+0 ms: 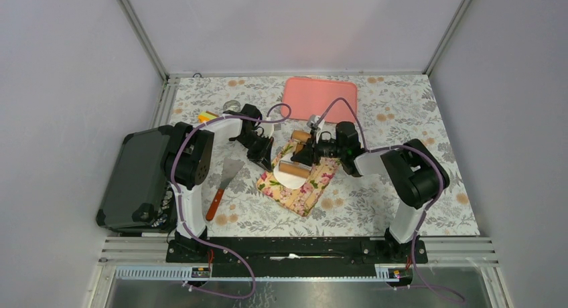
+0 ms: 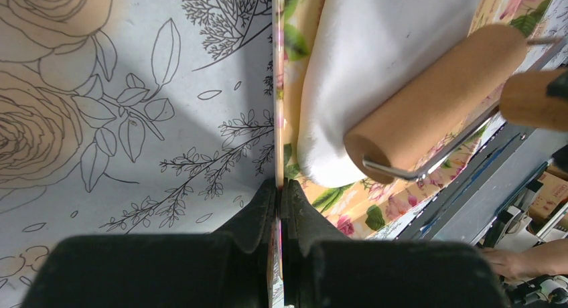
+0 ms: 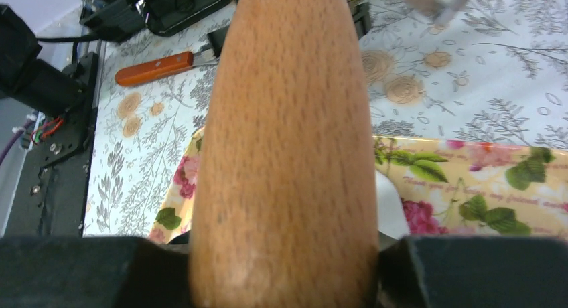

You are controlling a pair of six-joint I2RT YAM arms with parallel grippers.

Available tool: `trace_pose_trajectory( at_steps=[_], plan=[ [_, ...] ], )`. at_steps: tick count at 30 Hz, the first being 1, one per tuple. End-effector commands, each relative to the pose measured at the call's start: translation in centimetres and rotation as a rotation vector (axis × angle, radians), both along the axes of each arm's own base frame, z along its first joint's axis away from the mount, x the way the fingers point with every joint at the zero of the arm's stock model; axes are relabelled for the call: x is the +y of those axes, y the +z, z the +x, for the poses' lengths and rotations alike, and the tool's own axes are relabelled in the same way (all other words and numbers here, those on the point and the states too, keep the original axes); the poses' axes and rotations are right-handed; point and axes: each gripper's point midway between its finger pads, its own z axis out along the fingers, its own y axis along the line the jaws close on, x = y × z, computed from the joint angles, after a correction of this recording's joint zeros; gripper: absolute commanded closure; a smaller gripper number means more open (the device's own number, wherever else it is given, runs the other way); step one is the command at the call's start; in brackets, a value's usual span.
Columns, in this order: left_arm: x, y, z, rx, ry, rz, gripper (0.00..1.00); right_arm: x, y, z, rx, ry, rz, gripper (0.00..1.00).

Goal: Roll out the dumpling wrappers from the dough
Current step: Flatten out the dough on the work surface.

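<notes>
Leftmost on the flower-printed table (image 1: pixel 415 187), a black hard case (image 1: pixel 134 177) is lying against the side wall, and just right of it a flat metal scraper with an orange wooden handle (image 1: pixel 224 181) is resting with its blade pointing away from the arm bases. Farther back, a small shiny metal ring (image 1: pixel 232 106) is sitting near the rear edge, beside a small yellow-and-orange item too small to make out. Next, the left hand (image 2: pixel 279 191) is reaching down to the left edge of a yellow rose-patterned rectangular mat (image 1: pixel 301 194); its two black fingers (image 2: pixel 258 211) are pressing together with the thin edge of the mat pinched between them. On that mat the dough (image 2: pixel 362 73) is lying as a smooth white flattened sheet, occupying the left-hand part of the mat and close to the pinched edge. A light brown wooden roller on a bent metal wire frame (image 2: pixel 435 100) is resting across the dough, its barrel touching the white surface. To the right, the right hand (image 3: pixel 285 254) is clamping the roller's rounded wooden handle, which is filling the gap between its fingers in the wrist view. Behind the mat and close to it, a pink rectangular plastic tray (image 1: pixel 320 99) is sitting at the back of the table.
</notes>
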Motion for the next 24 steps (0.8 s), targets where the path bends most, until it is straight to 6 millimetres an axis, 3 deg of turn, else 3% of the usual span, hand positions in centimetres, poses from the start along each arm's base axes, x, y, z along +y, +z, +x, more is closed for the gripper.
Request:
trace_pose_trajectory(
  at_steps=[1, 9, 24],
  plan=[
    [2.4, -3.1, -0.3, -0.015, -0.016, 0.124, 1.0, -1.3, -5.3, -3.4, 0.024, 0.025, -0.149, 1.0],
    [2.4, -3.1, -0.3, -0.014, -0.015, 0.123, 1.0, -1.7, -6.9, -6.3, 0.079, 0.087, -0.2, 1.0],
    [2.4, -3.1, -0.3, -0.015, -0.017, 0.122, 1.0, -1.0, -7.7, -10.6, 0.119, 0.213, -0.237, 1.0]
  ],
)
